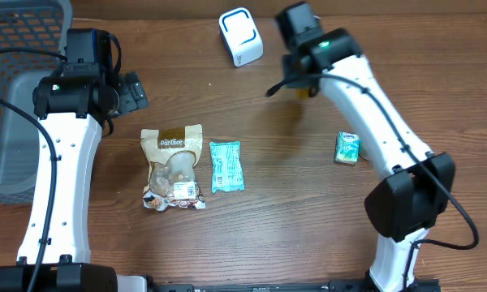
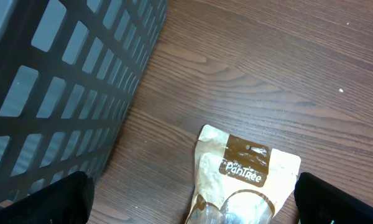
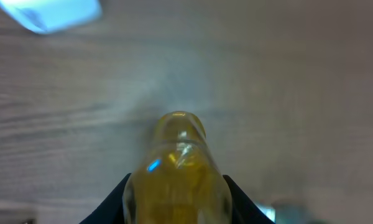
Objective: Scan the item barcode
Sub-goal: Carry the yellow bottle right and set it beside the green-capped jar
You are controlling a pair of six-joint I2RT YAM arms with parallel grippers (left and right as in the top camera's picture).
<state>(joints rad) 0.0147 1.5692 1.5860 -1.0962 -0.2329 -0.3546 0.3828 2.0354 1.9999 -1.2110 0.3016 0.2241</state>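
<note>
While gripped: yellow bottle (image 3: 177, 168) was clamped in the right hand (image 3: 177, 202), held above the counter (image 1: 308, 211).
Scanner bearing: barcode scanner (image 1: 241, 36) was found near, ahead and left of the yellow bottle.
Long axis: pointed forward from the right hand.
Left hand (image 1: 132, 91): spread apart, empty, farther off.

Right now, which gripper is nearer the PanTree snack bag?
Left: the left gripper hangs open just beyond the snack bag; the right gripper holds a yellow bottle far to its right.

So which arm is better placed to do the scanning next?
Right, likely. The right pincer grips a yellow bottle close to the scanner. The left pincer hangs open and empty above the bag, farther away.
</note>
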